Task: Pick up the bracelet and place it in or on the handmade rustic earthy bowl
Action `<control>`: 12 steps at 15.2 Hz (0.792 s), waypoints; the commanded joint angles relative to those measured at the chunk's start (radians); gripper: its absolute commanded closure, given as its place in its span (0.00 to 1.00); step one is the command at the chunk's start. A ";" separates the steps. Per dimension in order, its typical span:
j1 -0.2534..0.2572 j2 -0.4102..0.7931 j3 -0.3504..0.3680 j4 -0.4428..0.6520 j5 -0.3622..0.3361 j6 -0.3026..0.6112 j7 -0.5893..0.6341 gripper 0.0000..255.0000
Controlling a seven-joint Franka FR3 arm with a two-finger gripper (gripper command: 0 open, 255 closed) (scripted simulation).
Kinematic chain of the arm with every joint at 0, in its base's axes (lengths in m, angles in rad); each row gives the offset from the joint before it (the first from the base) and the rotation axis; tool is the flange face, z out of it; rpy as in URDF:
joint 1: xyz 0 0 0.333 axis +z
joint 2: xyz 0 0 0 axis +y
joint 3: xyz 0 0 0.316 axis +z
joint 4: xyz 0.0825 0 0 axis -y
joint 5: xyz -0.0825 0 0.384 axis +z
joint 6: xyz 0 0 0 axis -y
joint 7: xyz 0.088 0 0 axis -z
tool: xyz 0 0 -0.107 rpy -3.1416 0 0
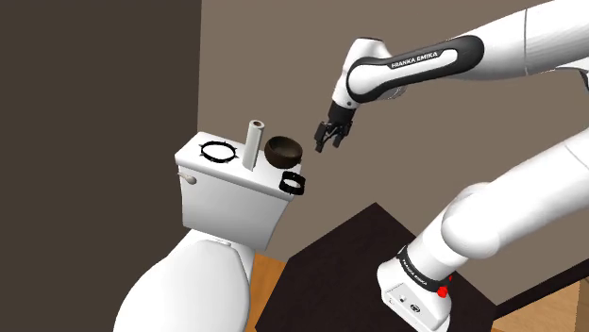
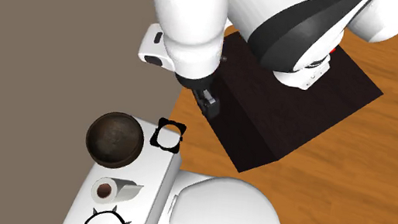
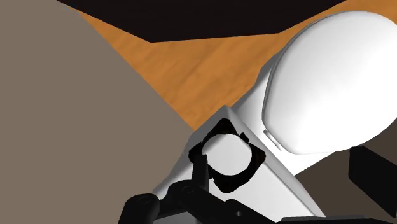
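While the all-black two-finger gripper (image 1: 328, 143) is hovering open and empty, the black squarish bracelet (image 1: 294, 183) is lying below it, toward the shoulder view's left.

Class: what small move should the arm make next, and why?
Probably lower the gripper onto the bracelet: the open fingers hover above it, apart, while it lies ungrasped on the tank lid corner beside the dark bowl.

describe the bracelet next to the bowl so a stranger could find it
On the toilet tank lid, at the corner nearest the gripper, beside the dark bowl, lies a black bracelet. It is squarish with lobed corners, unlike the round spiked ring at the far end.
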 commanded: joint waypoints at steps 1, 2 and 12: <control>0.004 0.068 0.004 -0.002 0.007 0.070 0.008 0.00; 0.006 0.107 0.007 0.006 0.010 0.100 0.012 0.00; 0.027 0.511 0.027 0.169 0.038 0.332 0.048 0.00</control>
